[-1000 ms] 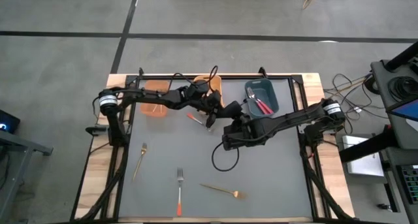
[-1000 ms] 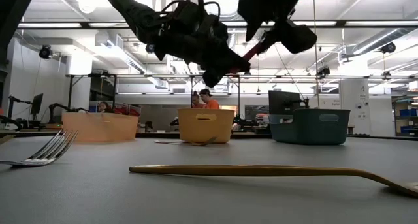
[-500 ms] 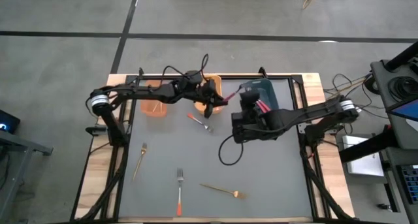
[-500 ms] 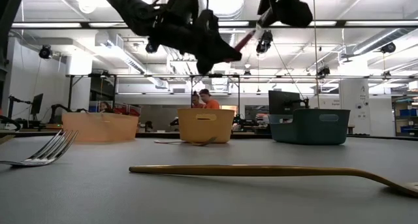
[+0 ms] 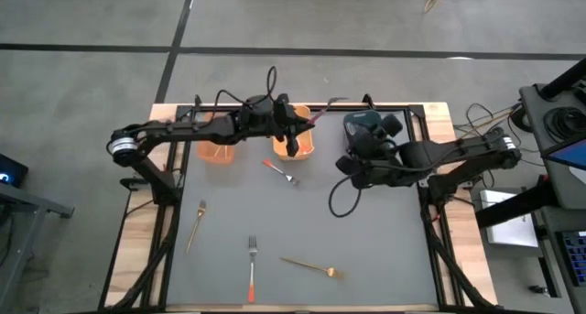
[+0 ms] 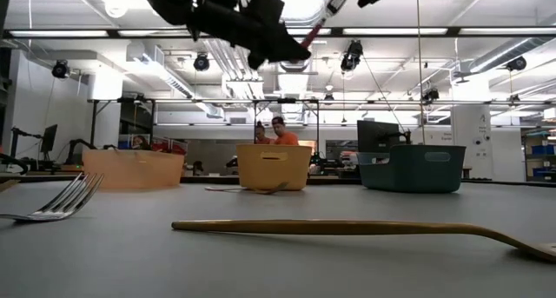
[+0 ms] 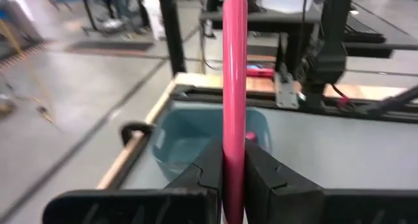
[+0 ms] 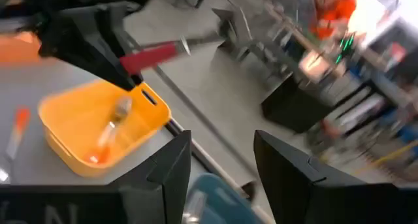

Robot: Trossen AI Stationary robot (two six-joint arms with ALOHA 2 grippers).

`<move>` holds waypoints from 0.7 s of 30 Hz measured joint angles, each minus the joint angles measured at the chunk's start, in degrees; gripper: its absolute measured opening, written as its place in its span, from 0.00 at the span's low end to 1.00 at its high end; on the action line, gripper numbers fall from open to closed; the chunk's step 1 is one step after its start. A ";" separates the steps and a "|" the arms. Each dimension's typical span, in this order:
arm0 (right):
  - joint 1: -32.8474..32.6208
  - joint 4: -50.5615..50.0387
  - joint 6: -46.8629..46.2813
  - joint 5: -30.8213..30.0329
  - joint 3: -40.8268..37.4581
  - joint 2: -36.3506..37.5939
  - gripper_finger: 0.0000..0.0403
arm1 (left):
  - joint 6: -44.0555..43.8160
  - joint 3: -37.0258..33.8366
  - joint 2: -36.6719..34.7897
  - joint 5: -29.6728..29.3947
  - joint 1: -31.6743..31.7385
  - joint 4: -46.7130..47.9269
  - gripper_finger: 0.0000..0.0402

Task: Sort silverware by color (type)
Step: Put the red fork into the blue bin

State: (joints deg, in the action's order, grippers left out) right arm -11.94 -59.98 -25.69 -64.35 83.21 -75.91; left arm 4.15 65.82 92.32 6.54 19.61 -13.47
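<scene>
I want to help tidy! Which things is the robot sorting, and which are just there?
Sorting: pink-handled fork in left gripper; two orange-handled forks; two gold forks.
Just there: three bins, black cable, person behind, open right gripper.

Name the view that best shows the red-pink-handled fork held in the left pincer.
Left wrist view: the red-pink-handled fork fills the frame, clamped in the left pincer. The right wrist view shows handle and tines, farther off. The high view shows it tiny; the low view its handle and tines.
</scene>
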 joint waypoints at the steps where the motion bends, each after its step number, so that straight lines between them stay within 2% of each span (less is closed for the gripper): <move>1: -0.33 -0.11 -2.21 0.01 -0.57 0.63 0.39 | 0.68 0.00 -0.85 -1.27 -0.26 0.25 0.03; 4: -2.12 0.70 -5.15 -1.09 -4.20 2.55 0.39 | 1.61 -0.37 -2.86 -2.61 -0.94 0.54 0.03; 8: -5.41 1.50 -12.73 -5.41 -11.41 5.93 0.39 | 1.47 -2.79 -6.13 -2.61 -1.67 0.49 0.03; 14: -8.75 9.22 -20.93 -9.72 -21.82 8.15 0.39 | -0.97 -10.71 -11.78 -2.67 -3.02 -7.35 0.03; 17: -8.81 19.88 -18.20 -10.02 -25.87 8.23 0.39 | -2.86 -15.32 -13.68 -2.73 -4.06 -14.56 0.03; 21: -8.81 38.74 -6.35 -8.74 -29.88 7.51 0.39 | -3.38 -20.87 -14.45 -4.74 -5.52 -24.32 0.03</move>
State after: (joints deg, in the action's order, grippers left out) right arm -20.75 -21.24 -32.04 -73.09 53.33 -68.40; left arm 0.77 44.95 77.86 1.80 14.09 -37.80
